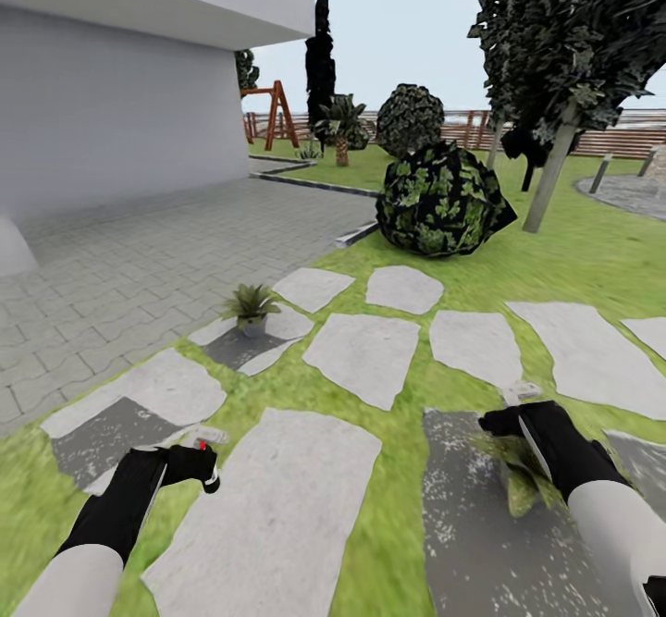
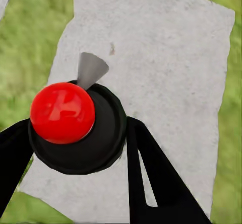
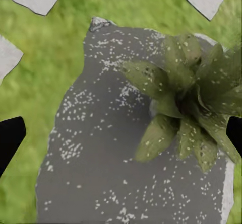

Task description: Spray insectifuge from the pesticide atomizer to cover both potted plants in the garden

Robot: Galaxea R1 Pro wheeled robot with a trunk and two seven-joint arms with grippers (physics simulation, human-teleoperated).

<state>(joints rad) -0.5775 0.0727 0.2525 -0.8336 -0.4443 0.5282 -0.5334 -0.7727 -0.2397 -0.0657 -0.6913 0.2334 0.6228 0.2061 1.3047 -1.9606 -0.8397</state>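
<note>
round bush (image 1: 442, 199) ahead, swing frame (image 1: 271, 113) by fence (image 1: 610, 141)

Grey block-paved patio (image 1: 139, 256) beside a white building wall (image 1: 111, 127). Round dark leafy bush (image 1: 442, 199); reddish wooden swing frame (image 1: 268, 113) farther back.

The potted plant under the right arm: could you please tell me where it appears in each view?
Head view: potted plant at lower right, partly behind the right arm.
Right wrist view: its leaves, seen from above.
Left wrist view: a pale slab and the atomizer instead.
Shared landmark: the dark speckled slab beneath it.
</note>
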